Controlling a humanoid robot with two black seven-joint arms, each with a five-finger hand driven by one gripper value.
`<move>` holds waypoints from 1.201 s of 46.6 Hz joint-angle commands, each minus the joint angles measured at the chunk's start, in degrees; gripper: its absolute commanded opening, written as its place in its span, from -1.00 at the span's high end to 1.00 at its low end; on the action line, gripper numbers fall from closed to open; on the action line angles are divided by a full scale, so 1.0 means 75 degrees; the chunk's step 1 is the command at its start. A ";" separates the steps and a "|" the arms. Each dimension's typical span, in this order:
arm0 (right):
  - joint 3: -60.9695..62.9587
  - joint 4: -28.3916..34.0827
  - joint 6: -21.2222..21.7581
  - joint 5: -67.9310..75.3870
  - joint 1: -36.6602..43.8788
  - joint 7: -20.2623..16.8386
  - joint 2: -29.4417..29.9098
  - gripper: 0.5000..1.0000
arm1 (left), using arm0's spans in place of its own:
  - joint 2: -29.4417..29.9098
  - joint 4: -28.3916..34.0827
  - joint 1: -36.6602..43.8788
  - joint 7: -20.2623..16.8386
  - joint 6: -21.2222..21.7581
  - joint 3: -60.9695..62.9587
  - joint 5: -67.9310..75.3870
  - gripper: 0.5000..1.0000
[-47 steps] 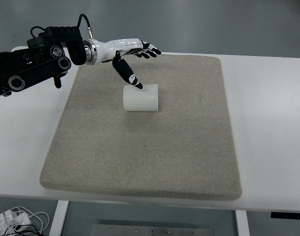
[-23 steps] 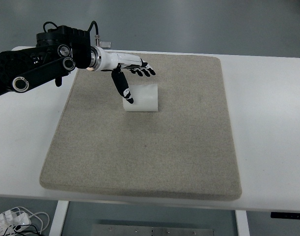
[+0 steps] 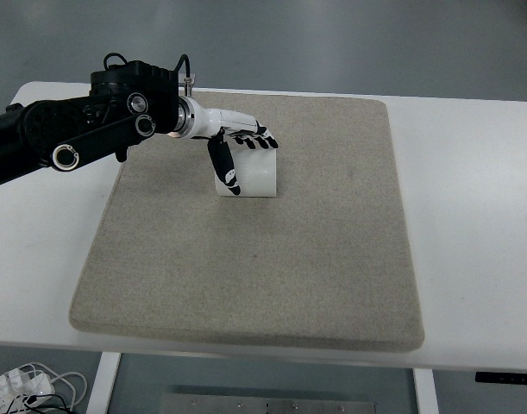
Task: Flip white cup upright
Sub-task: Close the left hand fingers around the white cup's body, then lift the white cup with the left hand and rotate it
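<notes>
Since the earlier frames the left arm has pushed further right and nearer, and the left hand has come down over the cup, where a second ago it hovered above and left of it. The cup itself has not shifted.

The black arm enters from the left edge and crosses the white worktop to the far left part of the grey mat. The white-and-black hand reaches right from the wrist. Its four fingers lie stretched along the cup's far upper side, while the thumb points down across the cup's near left end. The hand straddles the cup with the fingers spread wide; whether they press on it cannot be told.

The cup lies on its side on the mat's far half, left of centre, its long axis running left to right.
</notes>
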 commanded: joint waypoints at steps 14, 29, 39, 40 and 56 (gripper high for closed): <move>0.0000 -0.0001 0.0000 0.0000 0.0000 0.0000 0.0000 -0.81 | -0.0400 0.0396 -0.0017 -0.0005 -0.0007 0.0132 0.0013 -0.98; 0.0000 -0.0001 0.0000 0.0000 0.0000 0.0000 0.0000 -0.81 | -0.0459 0.0396 -0.0017 -0.0005 0.0028 0.0261 0.0223 -0.68; 0.0000 -0.0001 0.0000 0.0000 0.0000 0.0000 0.0000 -0.81 | -0.0459 0.0384 -0.0029 -0.0017 0.0028 0.0261 0.0435 0.10; 0.0000 -0.0001 0.0000 0.0000 0.0000 0.0000 0.0000 -0.81 | -0.0459 0.0384 -0.0029 -0.0017 0.0028 0.0249 0.0423 0.14; 0.0000 0.0011 0.0000 0.0000 0.0000 0.0000 0.0000 -0.81 | -0.0424 0.0407 -0.0146 -0.0028 0.0075 0.0085 0.0306 1.00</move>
